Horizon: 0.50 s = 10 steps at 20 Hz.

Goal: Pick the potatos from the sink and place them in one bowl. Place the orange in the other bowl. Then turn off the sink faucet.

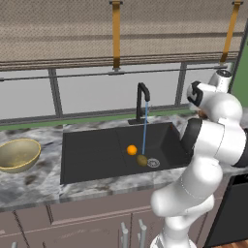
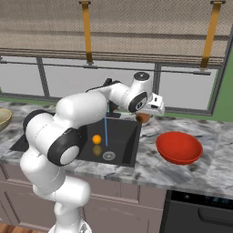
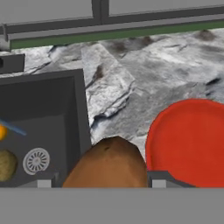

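Fingers: the gripper [image 3: 105, 180] pinches the reddish-brown potato [image 3: 107, 164], one dark fingertip [image 3: 43, 180] on each side of it; the jaws stand wide because the potato is broad.
Held potato: carried above the grey marbled counter [image 3: 118, 94], between the sink's right edge and the red bowl [image 3: 192, 144]; in the right base view it shows as a brown lump [image 2: 144, 117] under the hand. Judged to be in transit to the red bowl, which lies just beside it and not yet beneath it.
Red bowl: shallow, glossy, resting on the counter right of the sink [image 2: 179, 147]; nothing is seen inside it. No obstacle lies between potato and bowl.
Sink: black basin [image 1: 97, 155] set in the counter, with a round silver drain [image 1: 153, 162].
Olive-brown potato: lying in the basin just beside the drain [image 1: 142, 160]; not yet collected.
Orange: in the basin [image 1: 131, 150], near the olive potato, apart from it; not yet collected.
Water stream: a thin blue line [image 1: 144, 131] falls from the spout close to the olive potato; a later reach into the basin will likely pass through it.
Faucet: tall black hooked spout [image 1: 142, 102] at the basin's rear edge, running; the last step remains.
Tan-yellow bowl: on the counter left of the sink [image 1: 17, 154], well apart from the arm; it appears to hold nothing.
Background: window frames and a green sill behind the counter.
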Tool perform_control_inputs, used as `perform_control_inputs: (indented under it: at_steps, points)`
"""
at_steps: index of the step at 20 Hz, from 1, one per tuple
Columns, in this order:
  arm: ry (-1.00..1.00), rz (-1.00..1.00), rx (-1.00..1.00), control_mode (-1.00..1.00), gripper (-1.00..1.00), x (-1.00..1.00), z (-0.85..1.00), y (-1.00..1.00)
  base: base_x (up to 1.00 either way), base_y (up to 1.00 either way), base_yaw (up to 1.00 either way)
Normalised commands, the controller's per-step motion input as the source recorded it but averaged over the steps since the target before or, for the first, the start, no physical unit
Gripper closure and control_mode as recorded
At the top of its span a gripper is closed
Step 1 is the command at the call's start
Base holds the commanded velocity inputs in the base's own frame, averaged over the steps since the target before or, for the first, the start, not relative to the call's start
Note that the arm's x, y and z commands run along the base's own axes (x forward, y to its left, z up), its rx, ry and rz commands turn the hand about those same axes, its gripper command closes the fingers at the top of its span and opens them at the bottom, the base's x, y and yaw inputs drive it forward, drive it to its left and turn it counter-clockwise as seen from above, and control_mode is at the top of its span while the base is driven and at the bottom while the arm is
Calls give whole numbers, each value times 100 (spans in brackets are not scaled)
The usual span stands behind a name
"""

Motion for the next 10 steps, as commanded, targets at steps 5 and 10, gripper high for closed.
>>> perform_control_inputs:
  at_steps: [5,10]
  points:
    - [0,-8,0,-100,100,-28,0,-62,0,0,0]
    - [0,-7,0,-100,100,-6,-4,-49,0,0,0]
